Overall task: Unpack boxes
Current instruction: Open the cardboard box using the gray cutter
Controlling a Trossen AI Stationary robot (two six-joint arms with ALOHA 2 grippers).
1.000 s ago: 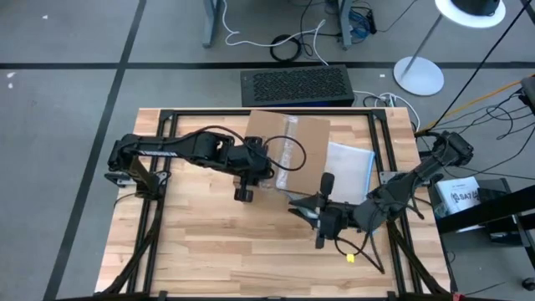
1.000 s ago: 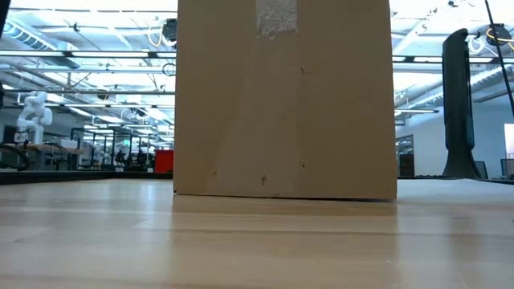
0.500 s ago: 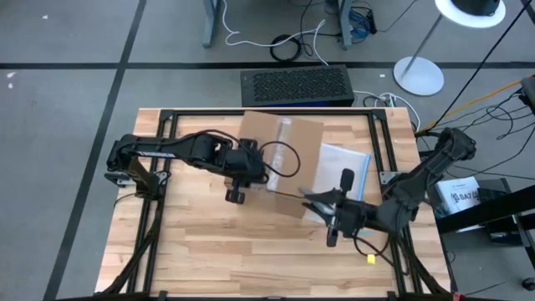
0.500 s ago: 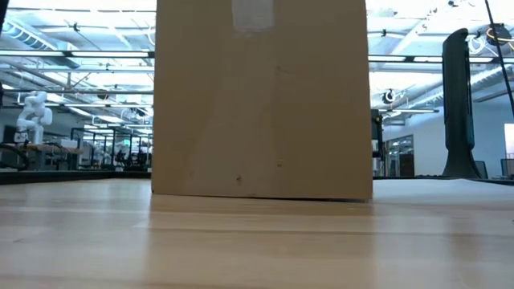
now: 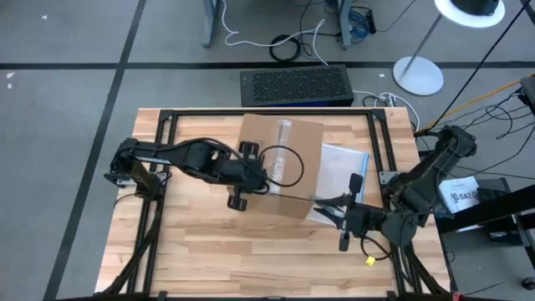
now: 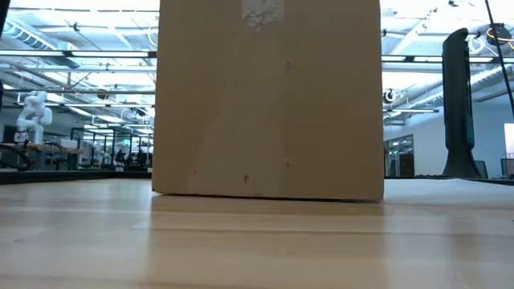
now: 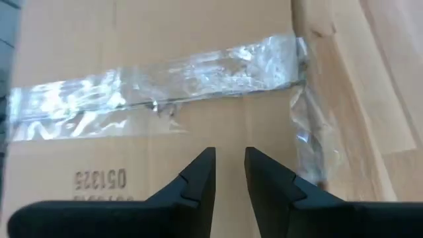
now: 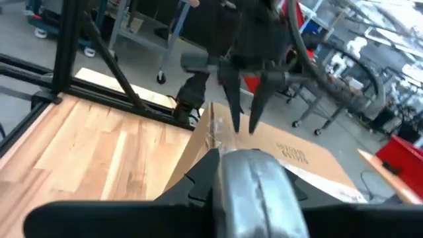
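The brown cardboard box (image 5: 280,159) stands upright on its bottom at the middle of the table and fills the low view (image 6: 269,96). A clear tape strip (image 7: 165,86) runs across its top. My left gripper (image 7: 230,158) points down over the box top near the tape, its fingers a narrow gap apart with nothing between them. It also shows in the right wrist view (image 8: 244,127). My right gripper (image 5: 328,205) is at the box's near right side, shut on a silvery metal tool (image 8: 254,178). My left gripper stands at the box's taped top; whether its fingertips (image 8: 235,125) touch the cardboard I cannot tell. My right gripper holds the silvery tool's rounded body (image 8: 254,198) between its two fingers, roughly level and pointing toward the box from the table's right. Whether the tool touches the box is hidden.
A clear plastic pouch (image 5: 343,163) lies flat on the table right of the box, under the right arm. A black grille-topped unit (image 5: 297,86) sits beyond the far edge. Black frame rails (image 5: 167,125) border the table. Bare wood lies along the near side.
The box has slid a little toward the table's left edge and turned slightly. My left gripper has risen and drawn toward the near edge over the box top. My right gripper has moved toward the table's right edge and rolled, the tool still in it.
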